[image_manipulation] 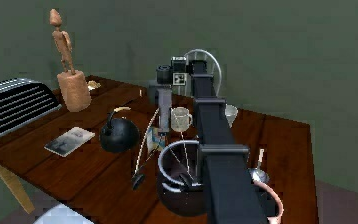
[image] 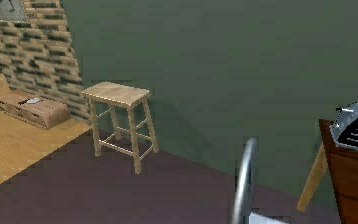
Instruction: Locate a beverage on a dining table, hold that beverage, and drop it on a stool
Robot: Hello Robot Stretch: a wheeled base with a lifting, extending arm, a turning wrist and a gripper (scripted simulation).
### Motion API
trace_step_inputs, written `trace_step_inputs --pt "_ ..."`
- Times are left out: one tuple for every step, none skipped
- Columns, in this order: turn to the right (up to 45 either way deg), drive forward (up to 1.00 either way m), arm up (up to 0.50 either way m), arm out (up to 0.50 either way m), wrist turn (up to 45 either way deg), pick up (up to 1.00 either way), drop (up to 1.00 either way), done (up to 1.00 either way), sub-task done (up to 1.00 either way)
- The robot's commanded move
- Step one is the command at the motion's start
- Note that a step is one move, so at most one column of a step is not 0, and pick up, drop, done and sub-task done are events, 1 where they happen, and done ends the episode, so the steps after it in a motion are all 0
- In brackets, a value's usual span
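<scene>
A light wooden stool [image: 117,97] stands on the floor before the green wall in the forward view. In the arm side view a dark wooden dining table [image_manipulation: 47,165] carries several things. The arm's dark bar reaches out over it, and the gripper [image_manipulation: 163,115] hangs at its far end, above the tabletop. A small white mug [image_manipulation: 182,121] stands on the table right beside the fingers. I cannot tell whether the gripper holds anything or touches the mug.
On the table: black kettle [image_manipulation: 117,135], toaster [image_manipulation: 17,105], wooden figure in a pot [image_manipulation: 71,80], booklet [image_manipulation: 70,141], dark pot with utensils [image_manipulation: 182,178], bowl [image_manipulation: 230,112]. A box [image: 32,108] lies by the brick wall [image: 37,45]. The table corner [image: 349,160] is at the forward view's right.
</scene>
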Motion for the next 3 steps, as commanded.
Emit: trace_step_inputs --pt "0.0 0.00 0.00 0.00 45.0 0.00 0.00 0.00 0.00" --pt "0.0 0.00 0.00 0.00 45.0 0.00 0.00 0.00 0.00" --pt "0.0 0.00 0.00 0.00 45.0 0.00 0.00 0.00 0.00"
